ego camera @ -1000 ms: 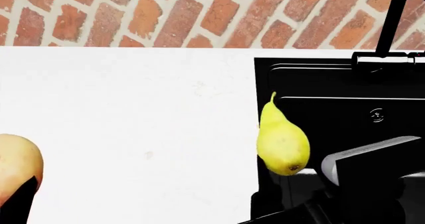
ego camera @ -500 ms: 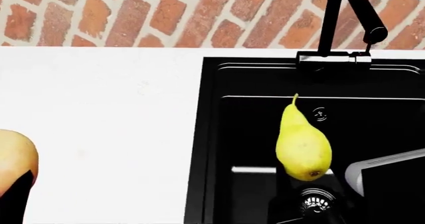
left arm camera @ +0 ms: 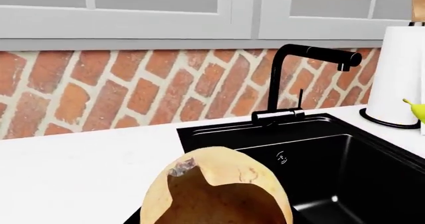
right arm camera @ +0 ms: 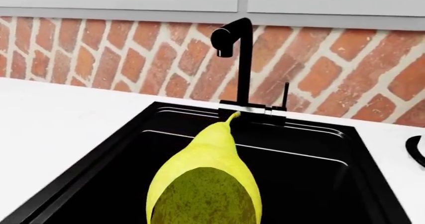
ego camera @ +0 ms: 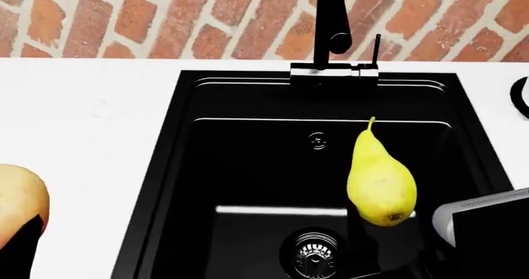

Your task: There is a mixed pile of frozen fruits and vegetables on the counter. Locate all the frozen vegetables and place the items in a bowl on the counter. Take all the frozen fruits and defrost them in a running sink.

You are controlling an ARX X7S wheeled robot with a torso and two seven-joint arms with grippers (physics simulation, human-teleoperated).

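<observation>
— Is the right end effector (ego camera: 388, 226) clamped on the pear (ego camera: 380, 180)?
— Yes. The pear hangs over the sink (ego camera: 248, 167), right of the drain (ego camera: 314, 254).
— Handling?
— Probably hard, slick, rounded; best held around its wide base.

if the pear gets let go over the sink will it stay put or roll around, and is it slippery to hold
The pear is smooth and glossy, so it probably slips easily in a grasp. Its rounded, tapering body would likely roll in a curve instead of settling at once. The sink looks deep with steep black walls, so the pear should stay inside, perhaps drifting toward the drain.
</observation>
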